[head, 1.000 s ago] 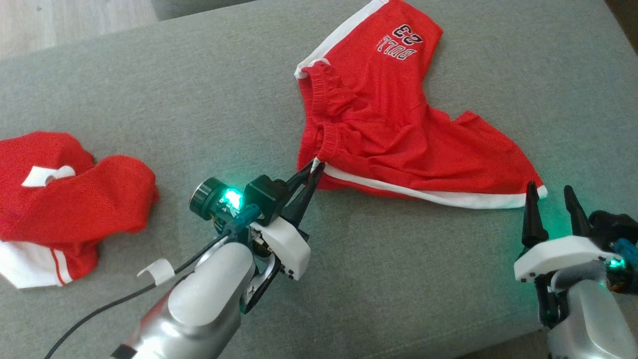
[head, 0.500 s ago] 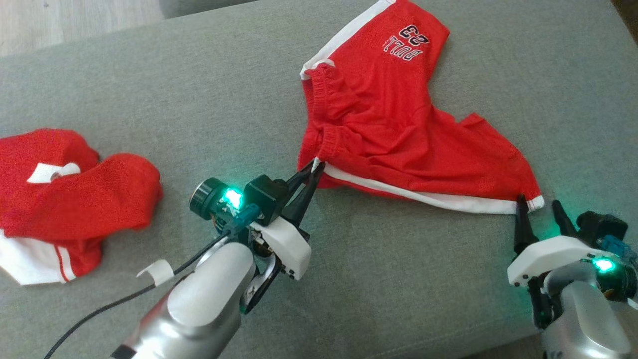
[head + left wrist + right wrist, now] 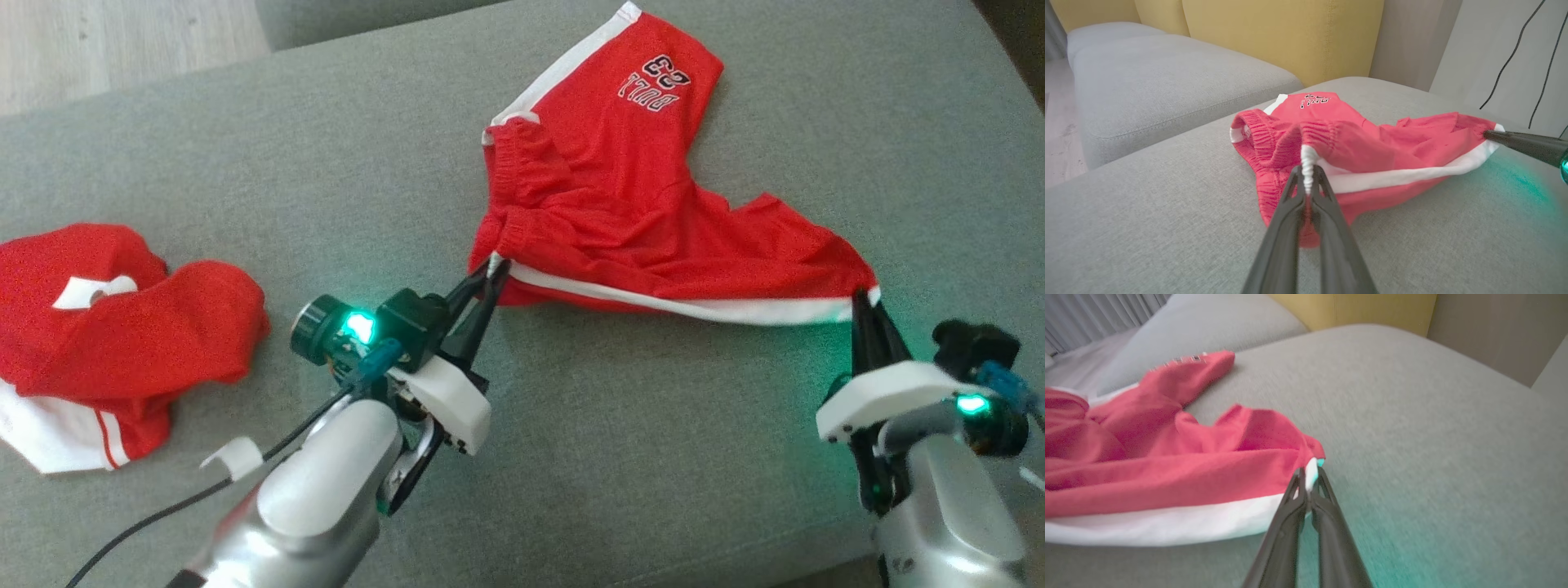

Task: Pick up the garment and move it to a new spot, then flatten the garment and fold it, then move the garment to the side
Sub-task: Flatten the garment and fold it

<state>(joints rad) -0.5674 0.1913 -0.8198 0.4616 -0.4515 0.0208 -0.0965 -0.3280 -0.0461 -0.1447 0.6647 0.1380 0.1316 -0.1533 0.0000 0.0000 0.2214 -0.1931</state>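
On the grey sofa cushion (image 3: 245,163), far right, red shorts (image 3: 620,204) are spread. A slip is judged likely if pulled taut: only thin edges are pinched. The left gripper (image 3: 492,267) is closed on the waistband corner (image 3: 1306,163), the right gripper (image 3: 863,299) on the white hem corner (image 3: 1311,470); both are held low, fingers pointed far

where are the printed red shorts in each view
head view: shorts upper centre to right, held between left gripper and right gripper.
left wrist view: shorts in the centre.
right wrist view: shorts across the left half.
shared landmark: the white stripe along the near edge.
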